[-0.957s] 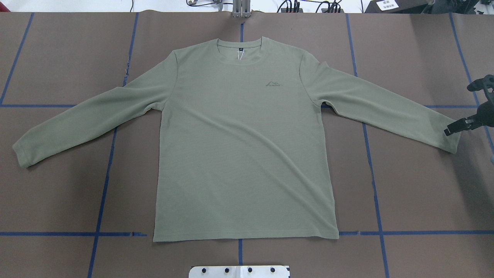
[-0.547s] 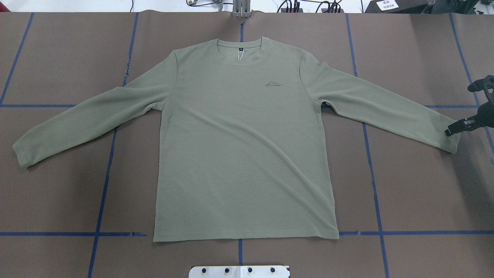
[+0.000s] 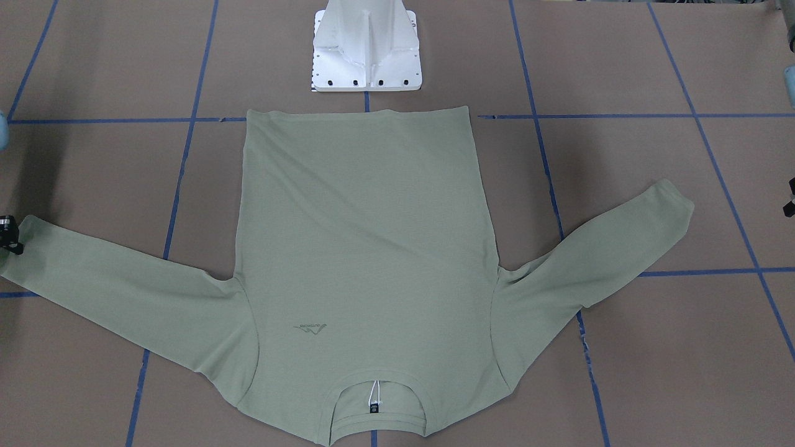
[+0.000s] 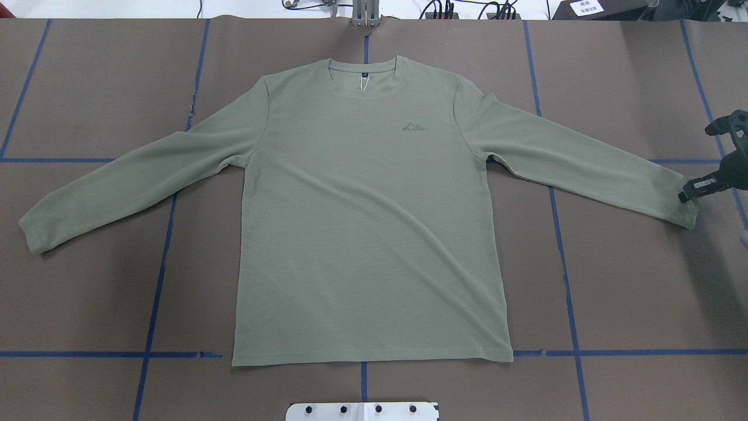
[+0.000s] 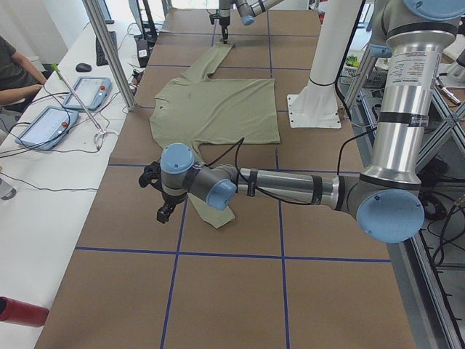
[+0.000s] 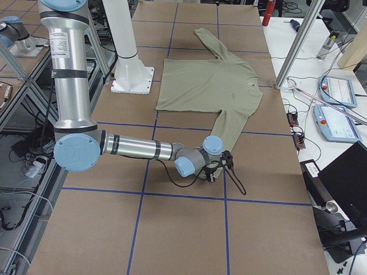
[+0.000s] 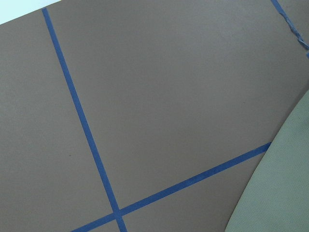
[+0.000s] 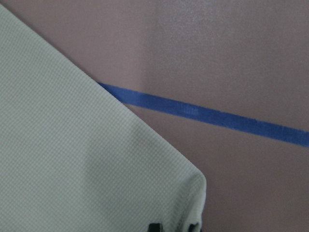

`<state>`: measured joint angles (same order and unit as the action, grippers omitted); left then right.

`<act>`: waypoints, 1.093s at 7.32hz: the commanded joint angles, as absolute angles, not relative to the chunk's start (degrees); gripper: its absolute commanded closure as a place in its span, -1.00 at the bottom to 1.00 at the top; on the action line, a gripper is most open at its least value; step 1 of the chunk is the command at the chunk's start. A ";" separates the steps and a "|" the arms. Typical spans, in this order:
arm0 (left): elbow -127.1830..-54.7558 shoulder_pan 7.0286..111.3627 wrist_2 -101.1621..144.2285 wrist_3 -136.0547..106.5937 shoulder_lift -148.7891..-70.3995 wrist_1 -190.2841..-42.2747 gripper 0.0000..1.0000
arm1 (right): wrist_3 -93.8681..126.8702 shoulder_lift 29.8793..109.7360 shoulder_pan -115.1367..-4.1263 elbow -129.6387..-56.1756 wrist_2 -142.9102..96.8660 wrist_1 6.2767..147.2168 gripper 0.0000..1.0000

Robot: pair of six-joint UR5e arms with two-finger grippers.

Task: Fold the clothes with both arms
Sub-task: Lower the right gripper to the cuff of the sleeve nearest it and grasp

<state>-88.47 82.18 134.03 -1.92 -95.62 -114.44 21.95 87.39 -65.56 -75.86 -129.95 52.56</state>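
Sage-green shirt flat, front up, sleeves spread; right pincer at cuff.

No readable word anywhere. The pale sage-green long-sleeved knit shirt carries a faint dark mountain-shaped chest logo with tiny lettering beneath, too small to make out, well away from the jaws of the right gripper at the cuff. The small black neck label, farther from those jaws, is illegible. The white sign past the table's far edge is illegible. The printed sticker on the silver-grey arm tube, high above the left gripper jaws, is unreadable too.
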 commanded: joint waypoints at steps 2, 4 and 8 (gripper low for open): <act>-88.68 82.18 134.03 -2.02 -95.62 -114.35 -1.00 | 22.06 87.45 -65.65 -77.42 -130.17 52.47 1.00; -88.86 82.18 134.12 -2.20 -95.62 -114.35 -1.00 | 22.41 87.72 -66.35 -80.76 -133.83 52.47 1.00; -89.21 82.26 134.03 -2.11 -95.10 -114.87 -1.00 | 31.34 82.99 -67.24 -86.92 -141.68 52.21 1.00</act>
<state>-88.96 82.20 134.07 -2.14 -95.50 -114.50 26.93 85.32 -67.31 -85.28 -140.14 52.38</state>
